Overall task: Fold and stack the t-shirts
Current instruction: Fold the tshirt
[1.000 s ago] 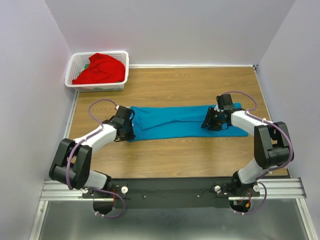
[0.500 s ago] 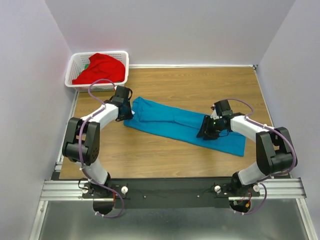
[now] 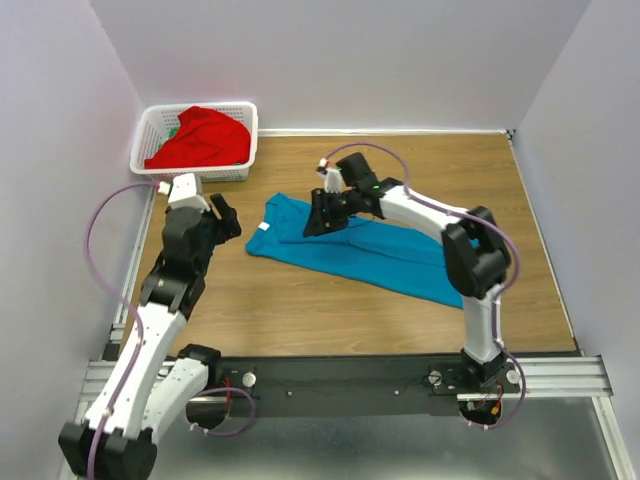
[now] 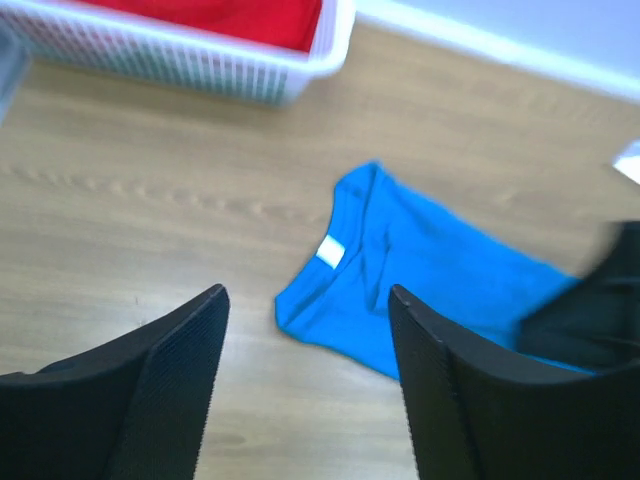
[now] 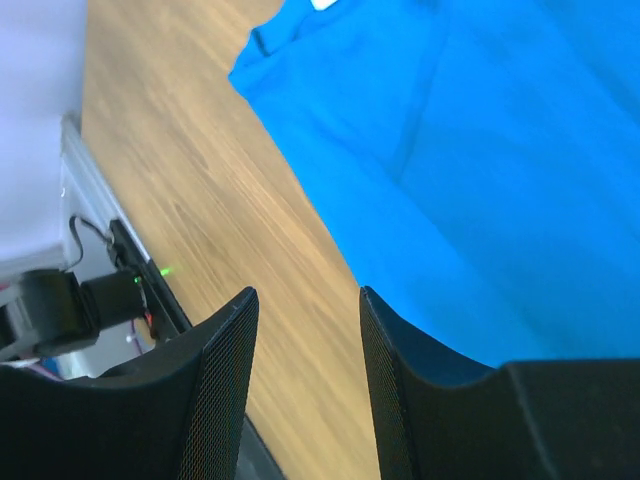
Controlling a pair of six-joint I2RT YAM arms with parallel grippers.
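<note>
Top view: blue shirt (image 3: 360, 250) slanted on table (image 3: 400, 170), seemingly halved lengthwise; red shirt (image 3: 200, 138) in basket (image 3: 195, 175). Left gripper (image 3: 230, 218) wide, empty, near collar (image 3: 266, 230); right gripper (image 3: 318, 215) part open above it. Pinch collar-end corners evenly, fold w/o dragging.

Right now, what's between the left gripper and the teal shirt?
Only bare table. The top view shows the open left gripper short of the teal shirt at its collar end; the left wrist view agrees.
</note>
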